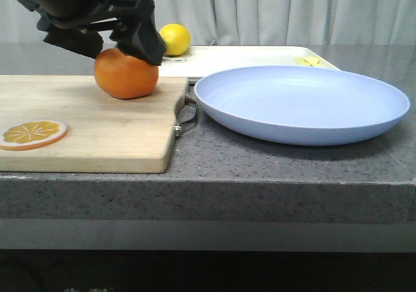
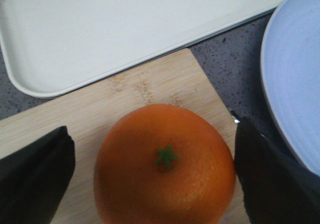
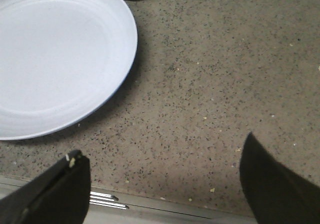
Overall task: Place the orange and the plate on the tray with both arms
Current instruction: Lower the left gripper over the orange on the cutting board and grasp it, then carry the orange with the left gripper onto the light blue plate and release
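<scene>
Front view, nearest the table edge: a flat orange slice (image 1: pixel 32 134) lies on the wooden cutting board (image 1: pixel 97 132), at its near left. Further back on the same board sits the orange (image 1: pixel 125 75), upright, its green stem scar facing up in the left wrist view (image 2: pixel 165 164). The left gripper (image 1: pixel 117 41) is lowered over the orange from above and behind. In the left wrist view its fingers (image 2: pixel 32 176) are spread wide to either side of the fruit; one finger sits just beside the skin, the other clear of it, and firm contact cannot be confirmed.

To the right of the board, the plate (image 1: pixel 302 103) rests on the grey speckled countertop (image 1: pixel 292 159), empty, its rim near the board's metal handle (image 1: pixel 188 113) but apart from it.

Behind the board and plate lies the tray (image 1: pixel 247 56), flat on the countertop, with a small yellow-green mark (image 1: pixel 309 61) at its right end. A lemon (image 1: pixel 175 38) sits at the tray's left end.

Right wrist view: the right gripper (image 3: pixel 165 184) hovers over bare countertop beside the plate (image 3: pixel 55 54), jaws wide apart and holding nothing. It does not appear in the front view.
</scene>
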Robot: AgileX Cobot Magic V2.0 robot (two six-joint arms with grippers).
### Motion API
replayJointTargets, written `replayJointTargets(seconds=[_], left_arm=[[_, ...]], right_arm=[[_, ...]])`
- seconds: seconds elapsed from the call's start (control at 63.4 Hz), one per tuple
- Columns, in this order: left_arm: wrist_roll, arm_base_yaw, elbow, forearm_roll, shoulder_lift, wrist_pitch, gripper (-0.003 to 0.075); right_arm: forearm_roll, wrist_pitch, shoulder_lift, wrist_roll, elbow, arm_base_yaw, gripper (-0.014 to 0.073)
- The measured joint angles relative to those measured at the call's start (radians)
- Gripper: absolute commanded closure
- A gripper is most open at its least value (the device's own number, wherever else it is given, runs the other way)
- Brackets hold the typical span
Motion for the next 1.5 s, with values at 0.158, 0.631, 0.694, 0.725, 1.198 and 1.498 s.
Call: replayJointTargets(seconds=[0.158,0.631,0.694,0.725,1.198,1.498], left_arm=[[0.000,-0.002,-0.021,0.000,0.037,0.018,0.0127],[0.001,-0.023,-0.092,-0.006,0.054,0.129,0.0327],[0.001,-0.047,-0.131,-0.006,0.057,0.144,0.0327],[0.001,-0.066,-0.151,-0.004,0.060,0.151,0.0327],[0.004,-0.294,-0.485,-0.005,0.286,0.214,0.0327],[0.004,-0.354,-0.543,-0.004,0.397,0.217,0.0207]], right_arm=[[0.000,0.000,0.000,0.000,0.000,0.000,-0.0020],[0.000,0.000,0.000,0.000,0.000,0.000,-0.0020],[0.000,0.000,0.000,0.000,0.000,0.000,-0.0020],[0.000,0.000,0.000,0.000,0.000,0.000,-0.0020],[0.000,0.000,0.000,0.000,0.000,0.000,-0.0020],[0.000,0.000,0.000,0.000,0.000,0.000,-0.0020]])
